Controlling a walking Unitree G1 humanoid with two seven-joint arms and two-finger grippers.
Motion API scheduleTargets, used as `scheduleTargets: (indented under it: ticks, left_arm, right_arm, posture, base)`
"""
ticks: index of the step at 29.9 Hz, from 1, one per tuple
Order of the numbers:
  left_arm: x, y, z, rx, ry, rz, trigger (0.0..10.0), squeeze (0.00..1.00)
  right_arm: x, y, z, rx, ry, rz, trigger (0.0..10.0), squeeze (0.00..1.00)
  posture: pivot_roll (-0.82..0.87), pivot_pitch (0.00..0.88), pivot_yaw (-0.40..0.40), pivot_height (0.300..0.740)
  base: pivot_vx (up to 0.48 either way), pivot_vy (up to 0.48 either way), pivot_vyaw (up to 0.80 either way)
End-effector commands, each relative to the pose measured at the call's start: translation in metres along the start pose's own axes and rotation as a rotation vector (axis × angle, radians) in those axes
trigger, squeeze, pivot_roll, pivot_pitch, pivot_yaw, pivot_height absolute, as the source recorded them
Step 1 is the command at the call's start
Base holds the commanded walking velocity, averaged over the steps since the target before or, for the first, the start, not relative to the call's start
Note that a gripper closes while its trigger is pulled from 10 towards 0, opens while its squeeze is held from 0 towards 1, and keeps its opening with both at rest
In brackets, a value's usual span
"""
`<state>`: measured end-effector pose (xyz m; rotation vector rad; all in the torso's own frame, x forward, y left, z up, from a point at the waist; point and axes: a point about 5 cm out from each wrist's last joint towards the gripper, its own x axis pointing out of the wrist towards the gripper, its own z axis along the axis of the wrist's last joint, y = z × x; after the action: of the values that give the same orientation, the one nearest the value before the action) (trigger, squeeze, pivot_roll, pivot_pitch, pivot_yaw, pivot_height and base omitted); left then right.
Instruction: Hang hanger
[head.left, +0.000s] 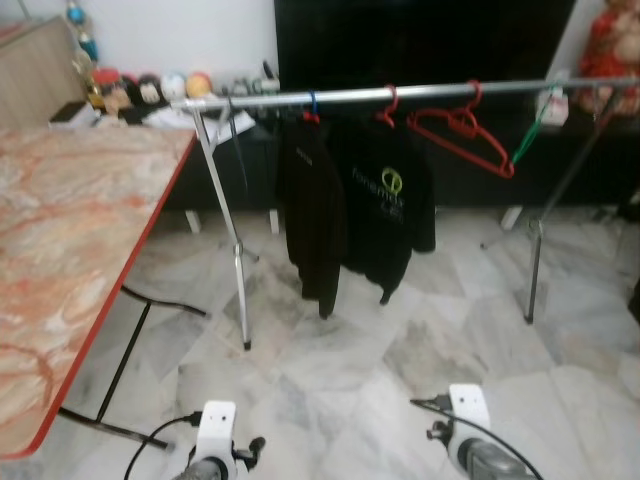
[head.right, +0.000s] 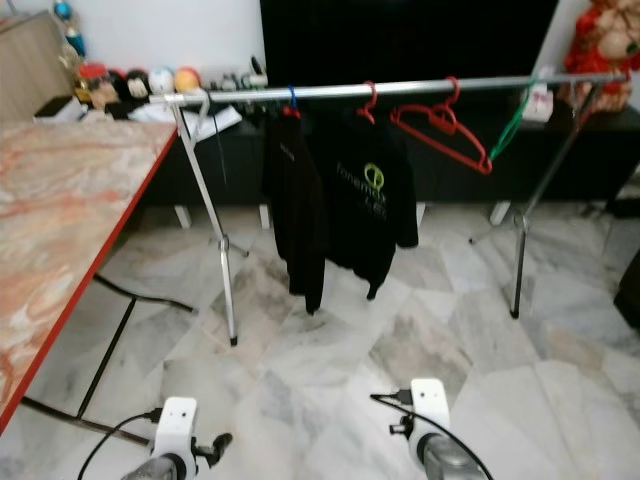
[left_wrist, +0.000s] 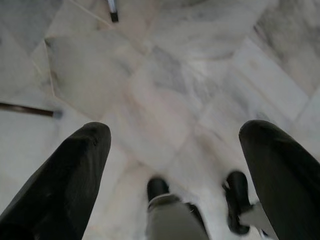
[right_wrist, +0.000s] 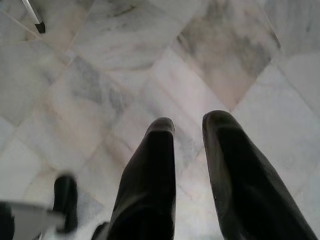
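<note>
A silver clothes rail (head.left: 420, 93) stands across the room ahead of me. On it hang a black garment (head.left: 312, 215) on a blue hanger, a black hoodie (head.left: 385, 200) with a green logo on a red hanger, an empty red hanger (head.left: 465, 135) and a green hanger (head.left: 527, 140) further right. Both arms hang low over the marble floor, well short of the rail. My left gripper (left_wrist: 175, 132) is open, its fingers wide apart and empty. The fingers of my right gripper (right_wrist: 189, 122) are almost together, with nothing between them.
A marble-patterned table (head.left: 60, 250) with a red edge stands at my left, its black legs on the floor. The rack's legs (head.left: 238, 270) stand ahead. Behind the rail are a dark TV (head.left: 420, 40) and a low cabinet with small ornaments (head.left: 150, 90).
</note>
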<state>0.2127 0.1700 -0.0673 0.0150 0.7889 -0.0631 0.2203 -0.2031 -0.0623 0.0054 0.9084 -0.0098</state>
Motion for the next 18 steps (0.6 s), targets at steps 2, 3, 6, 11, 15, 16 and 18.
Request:
scheduleTargets:
  ticks: [2,3,6,11,15,16,18]
  left_arm:
    - [-0.0029,0.0072,-0.0091,0.007,0.039,0.017,10.0,0.00]
    - [-0.0029,0.0071,-0.0092,0.008,0.039,0.016,10.0,0.00]
    - [-0.0028,0.0063,-0.0091,0.010,0.040,0.012,10.0,0.00]
    - [-0.0026,0.0045,-0.0091,0.003,0.036,0.012,10.0,0.00]
    - [-0.0029,0.0041,-0.0101,0.002,0.036,0.010,10.0,0.00]
    - [-0.0029,0.0041,-0.0101,0.002,0.036,0.010,10.0,0.00]
    - [-0.0032,0.0040,-0.0111,0.003,0.039,0.007,10.0,0.00]
  right_arm:
    - [0.0013,0.0102,-0.0012,0.019,0.002,0.021,10.0,0.00]
    - [0.0013,0.0102,-0.0013,0.022,0.001,0.021,10.0,0.00]
    - [0.0012,0.0094,-0.0011,0.018,-0.001,0.021,10.0,0.00]
    - [0.0009,0.0079,-0.0010,-0.003,0.005,0.029,10.0,0.00]
    - [0.0008,0.0075,-0.0021,-0.008,0.010,0.029,10.0,0.00]
    - [0.0008,0.0075,-0.0021,-0.008,0.010,0.029,10.0,0.00]
    - [0.0006,0.0074,-0.0032,-0.005,0.011,0.028,10.0,0.00]
  posture:
    - [-0.08,0.000,-0.001,0.740]
    - [-0.08,0.000,-0.001,0.740]
    - [-0.08,0.000,-0.004,0.740]
    - [-0.07,0.000,-0.019,0.740]
    - [-0.07,0.000,-0.015,0.740]
    - [-0.07,0.000,-0.015,0.740]
    - [-0.09,0.000,-0.006,0.740]
  base:
    - [0.351,0.000,0.00]
    - [0.352,0.000,0.00]
    - [0.352,0.000,0.00]
    - [0.351,0.000,0.00]
    - [0.348,0.000,0.00]
    - [0.345,0.000,0.00]
    - [0.347,0.000,0.00]
